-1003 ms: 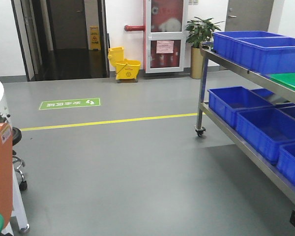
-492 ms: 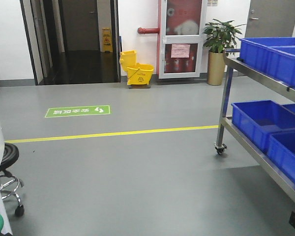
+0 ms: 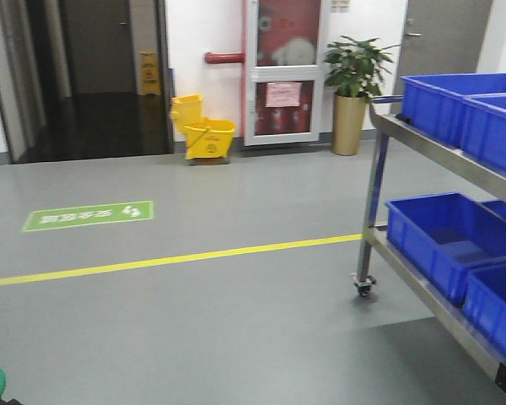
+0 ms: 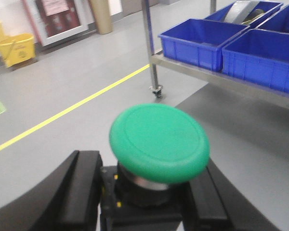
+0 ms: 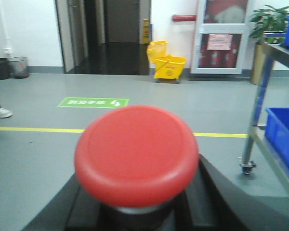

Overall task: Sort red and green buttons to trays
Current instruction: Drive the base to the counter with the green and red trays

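The left gripper is clamped on the black body of the green button, its dark fingers pressing in from both sides with the cap upright above them. The right gripper grasps the red button the same way, though the wide cap hides most of the contact beneath it. Both buttons ride in the air over the floor.

Neither of the trays shows in any view, so the step in hand looks like carrying and finding them. It is best done by keeping both caps level and the grip firm on the bodies, then bringing each colour squarely over its matching tray before lowering.

To the right stands a steel rack loaded with blue crates. Its shelf edge and its caster are the nearest things to catch an arm. Leftward the floor is open across the yellow line, as far as a mop bucket and a potted plant by the far wall.
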### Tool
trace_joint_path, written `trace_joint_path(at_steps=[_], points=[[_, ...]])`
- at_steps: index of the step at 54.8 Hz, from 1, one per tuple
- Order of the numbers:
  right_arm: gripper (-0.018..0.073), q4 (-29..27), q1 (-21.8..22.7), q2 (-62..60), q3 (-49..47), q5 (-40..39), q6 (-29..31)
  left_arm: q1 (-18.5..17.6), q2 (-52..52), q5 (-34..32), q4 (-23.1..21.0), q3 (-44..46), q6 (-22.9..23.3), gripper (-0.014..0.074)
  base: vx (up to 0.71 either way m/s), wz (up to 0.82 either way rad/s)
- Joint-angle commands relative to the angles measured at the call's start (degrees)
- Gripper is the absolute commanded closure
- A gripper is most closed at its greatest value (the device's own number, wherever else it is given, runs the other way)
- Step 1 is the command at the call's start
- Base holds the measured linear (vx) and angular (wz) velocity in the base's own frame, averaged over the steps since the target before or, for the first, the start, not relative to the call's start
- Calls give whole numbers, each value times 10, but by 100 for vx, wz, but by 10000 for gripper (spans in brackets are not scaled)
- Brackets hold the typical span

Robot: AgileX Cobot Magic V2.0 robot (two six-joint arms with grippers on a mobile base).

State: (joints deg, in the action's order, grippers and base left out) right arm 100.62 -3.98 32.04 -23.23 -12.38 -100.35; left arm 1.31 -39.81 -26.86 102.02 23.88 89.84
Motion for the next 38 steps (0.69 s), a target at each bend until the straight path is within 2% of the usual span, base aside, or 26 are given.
trace_joint_path(at_steps=[1, 13, 38], points=[[567, 11, 1, 1, -19, 13, 1, -2, 2, 7, -9, 17, 4, 596, 63, -38], [567, 11, 1, 1, -19, 13, 1, -15, 2, 12, -9, 17, 4, 596, 62, -48], [567, 11, 1, 1, -19, 13, 1, -15, 2, 12, -9, 17, 4, 596, 55, -60]])
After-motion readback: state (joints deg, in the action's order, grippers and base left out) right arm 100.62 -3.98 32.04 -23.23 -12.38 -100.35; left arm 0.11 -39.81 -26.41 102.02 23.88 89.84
